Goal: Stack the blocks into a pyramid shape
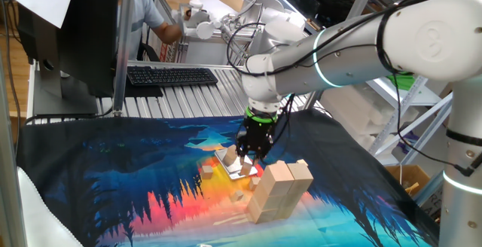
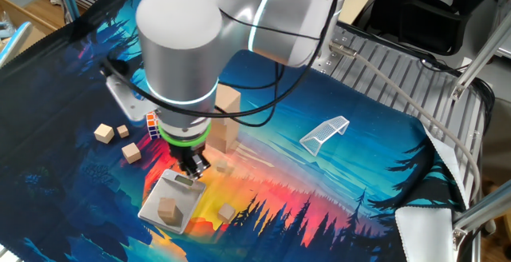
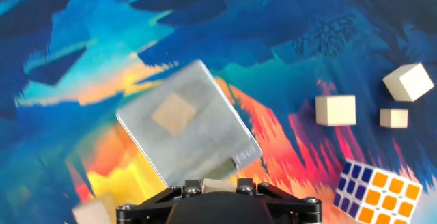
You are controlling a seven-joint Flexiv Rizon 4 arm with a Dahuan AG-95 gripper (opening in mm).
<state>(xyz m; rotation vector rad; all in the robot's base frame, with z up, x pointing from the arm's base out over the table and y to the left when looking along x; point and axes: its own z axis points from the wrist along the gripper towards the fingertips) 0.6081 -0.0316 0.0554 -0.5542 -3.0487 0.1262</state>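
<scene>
Hand view, nearest first: the fingers [image 3: 217,186] are clenched on a small wooden block [image 3: 218,184]. Just beyond, one cube [image 3: 173,113] sits on the silver scale [image 3: 205,132]. Three loose cubes [image 3: 336,109] and a puzzle cube [image 3: 372,190] lie alongside. Both fixed views show the brick stack [image 1: 279,190] on the tabletop [image 1: 113,179].
</scene>
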